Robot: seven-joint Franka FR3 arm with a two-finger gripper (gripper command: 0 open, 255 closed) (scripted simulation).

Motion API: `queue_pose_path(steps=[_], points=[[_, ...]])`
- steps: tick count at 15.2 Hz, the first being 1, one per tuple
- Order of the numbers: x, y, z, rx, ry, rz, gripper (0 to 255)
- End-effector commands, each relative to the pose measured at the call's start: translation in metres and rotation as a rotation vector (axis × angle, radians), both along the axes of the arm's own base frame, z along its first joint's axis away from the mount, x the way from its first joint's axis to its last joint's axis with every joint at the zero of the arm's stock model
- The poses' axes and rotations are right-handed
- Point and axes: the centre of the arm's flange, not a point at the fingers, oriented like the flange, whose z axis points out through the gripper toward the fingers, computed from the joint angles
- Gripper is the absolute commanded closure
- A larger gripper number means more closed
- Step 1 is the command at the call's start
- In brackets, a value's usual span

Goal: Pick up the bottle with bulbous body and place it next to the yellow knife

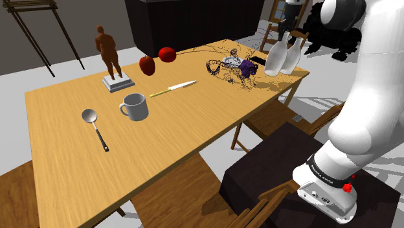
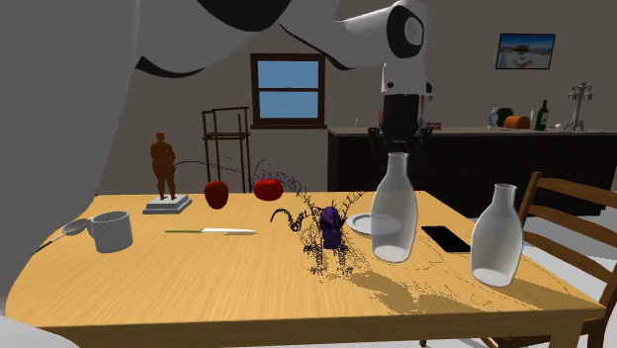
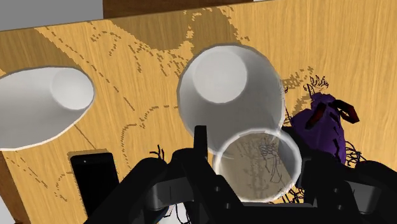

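So far: by my reading only the approach is made; the bottle (image 2: 394,213) stands on the table (image 2: 198,287), unlifted.
Gripper: the gripper (image 2: 400,146) hangs right over the bottle's mouth, fingers apart, clasping nothing.
Wrist view: a clear rim, probably the mouth, sits between the two fingers; I cannot tell whether either finger touches it.
Bottle: upright and wide-bodied, near the table's end on the second exterior view's right. It is just beside a plate (image 2: 358,223) and near a purple thing (image 2: 331,227), with a phone (image 2: 445,238) between it and the slimmer bottle (image 2: 497,237).
Knife: the knife (image 2: 213,231) lies flat, yellow handle towards the mug (image 2: 111,230), well apart from the bottle.
Done: none of the task proper.
Left: lower, close on the neck, lift, carry past the purple thing, then set down just beside the knife.
Risk: a smooth, narrow neck may slip, and the slimmer bottle and phone stand near.
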Motion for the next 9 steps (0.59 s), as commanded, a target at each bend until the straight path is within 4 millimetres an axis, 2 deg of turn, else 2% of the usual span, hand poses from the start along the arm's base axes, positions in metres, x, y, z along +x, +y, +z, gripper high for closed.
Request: queue_pose_path(steps=[1,9], points=[[0.005,0.028,0.000,0.000,0.000,0.000,255],[0.034,0.129,0.000,0.000,0.000,0.000,255]])
